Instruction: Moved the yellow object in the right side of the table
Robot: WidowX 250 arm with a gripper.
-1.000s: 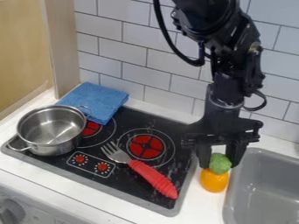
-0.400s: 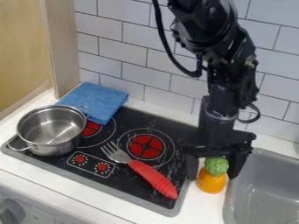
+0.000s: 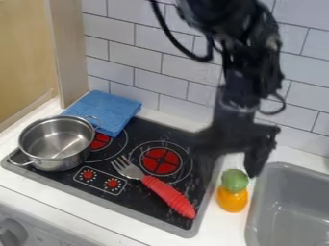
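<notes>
My claw (image 3: 231, 161) hangs wide open and empty, likely to clear the yellow object (image 3: 232, 199), set at the view's five o'clock on counter (image 3: 221, 229) between stove (image 3: 138, 201) and sink (image 3: 289, 221), seemingly for steadiness.

You have before you, at the counter, one gripper (image 3: 229, 176); one yellow object (image 3: 232, 199) and one green piece (image 3: 235, 179); one metal pot (image 3: 56, 162); one fork (image 3: 152, 183); one blue cloth (image 3: 108, 109); one cooktop (image 3: 57, 181), where you can count two red burners (image 3: 160, 161) and two red dials (image 3: 112, 183); one grey sink (image 3: 292, 211); and one grey knob (image 3: 13, 232).
</notes>
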